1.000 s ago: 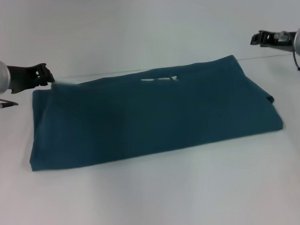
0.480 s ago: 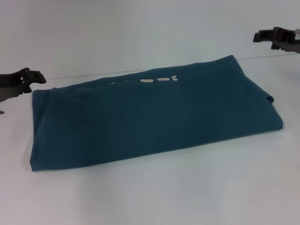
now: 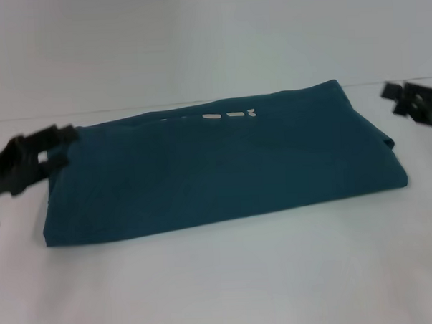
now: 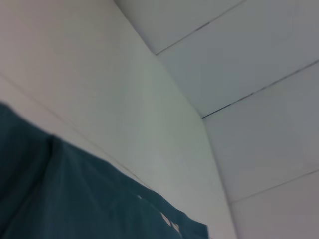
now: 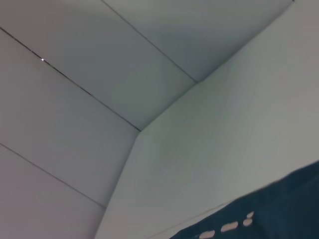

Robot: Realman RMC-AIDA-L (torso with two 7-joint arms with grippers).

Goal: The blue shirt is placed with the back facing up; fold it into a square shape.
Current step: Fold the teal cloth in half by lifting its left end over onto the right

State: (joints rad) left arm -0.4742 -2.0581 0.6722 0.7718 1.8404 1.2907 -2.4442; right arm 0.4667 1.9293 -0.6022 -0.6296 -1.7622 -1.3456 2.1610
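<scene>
Shirt: one blue shirt [image 3: 216,169], folded into a long band that lies flat across the middle of the white table [image 3: 221,276], its long sides running left to right.
Lettering: one row of small white marks [image 3: 210,117] shows along the shirt's far edge, where the front peeks out.
Right end of shirt: a small fold of cloth [image 3: 387,141] sticks out at the corner.
Left gripper: one, black [image 3: 54,151], at the shirt's left end, beside or just over the far left corner; contact with the cloth cannot be told. Two fingers show one above the other with a gap between them, so the jaws are spread.
Right gripper: one, black [image 3: 400,100], near the right edge of the head view, apart from the shirt's right end. Its jaws are spread.
Wrist views: both show table, pale wall and part of the shirt's edge [image 4: 75,199] [image 5: 279,214]; neither shows fingers.
</scene>
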